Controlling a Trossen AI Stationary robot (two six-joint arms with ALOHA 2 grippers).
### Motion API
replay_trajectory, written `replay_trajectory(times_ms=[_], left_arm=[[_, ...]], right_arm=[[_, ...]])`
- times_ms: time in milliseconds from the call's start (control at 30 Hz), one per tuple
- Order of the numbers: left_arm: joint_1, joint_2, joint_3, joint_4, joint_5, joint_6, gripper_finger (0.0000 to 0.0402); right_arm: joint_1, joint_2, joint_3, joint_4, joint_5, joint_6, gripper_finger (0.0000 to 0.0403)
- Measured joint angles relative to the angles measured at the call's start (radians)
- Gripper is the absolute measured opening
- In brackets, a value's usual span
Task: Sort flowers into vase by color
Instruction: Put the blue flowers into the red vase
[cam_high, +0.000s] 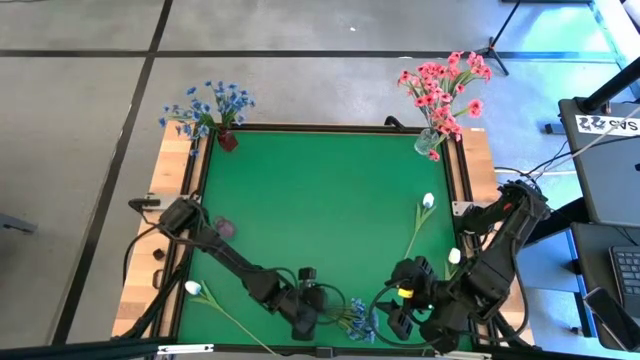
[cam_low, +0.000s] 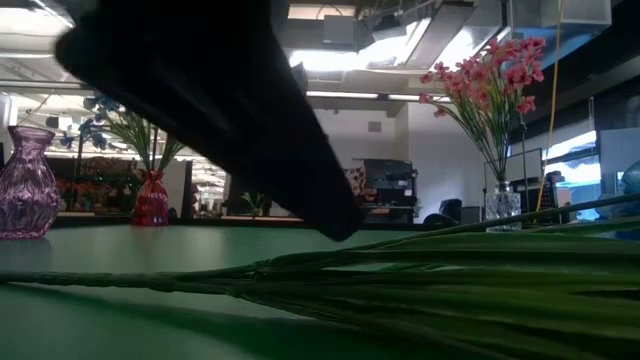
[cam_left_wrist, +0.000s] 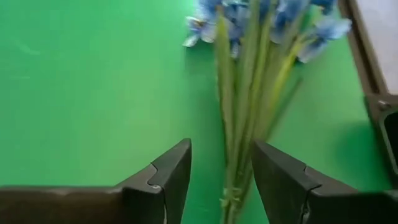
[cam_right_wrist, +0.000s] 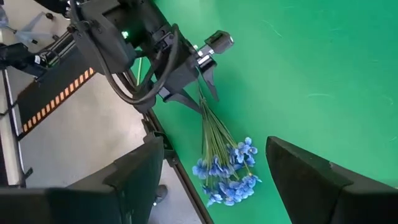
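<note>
Left tool (cam_left_wrist: 221, 180) low at the near edge of the green worktop (cam_high: 320, 210), fingers (cam_left_wrist: 168, 177) spread on either side of the stems of the blue sprig (cam_left_wrist: 249, 93), not yet closed on them. Blue sprig lying flat just inside the near rim, blooms toward the right tool (cam_high: 400, 318), stems running back into the left tool's gap; little room between it and the dark frame along that edge. Right tool hovering just beside the blooms, near the front right corner, fingers (cam_right_wrist: 314, 180) wide apart and holding nothing. One white bud (cam_high: 193, 288) near the front left corner, stem slanting toward the near edge. Second white bud (cam_high: 428, 200) further in on the right side, stem angling down toward the right arm; third white bud (cam_high: 454, 256) against the right border. Broad open green through the middle and far half of the worktop. Purple vase (cam_low: 24, 185) near the left edge, beside the left arm's base. Red vase (cam_high: 227, 140) with blue flowers (cam_high: 210, 105) at the far left corner, clear vase (cam_high: 428, 140) with pink flowers (cam_high: 445, 85) at the far right corner, both right at the far rim.
</note>
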Motion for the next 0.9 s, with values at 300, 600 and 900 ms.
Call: replay_trajectory(times_ms=[300,600,900], left_arm=[[0.042,0.065,0.0,0.132,0.105,0.078,0.0164],[0.045,0.097,0.001,0.192,0.145,0.06,0.0137],[0.045,0.045,-0.004,0.1,0.056,-0.095,0.0012]], right_arm=[[0.0,0.0,0.0,0.003,0.0,0.07,0.0285],[0.002,0.0,0.0,0.001,0.0,0.078,0.0285],[-0.018,-0.016,0.0,-0.009,0.001,0.069,0.0285]])
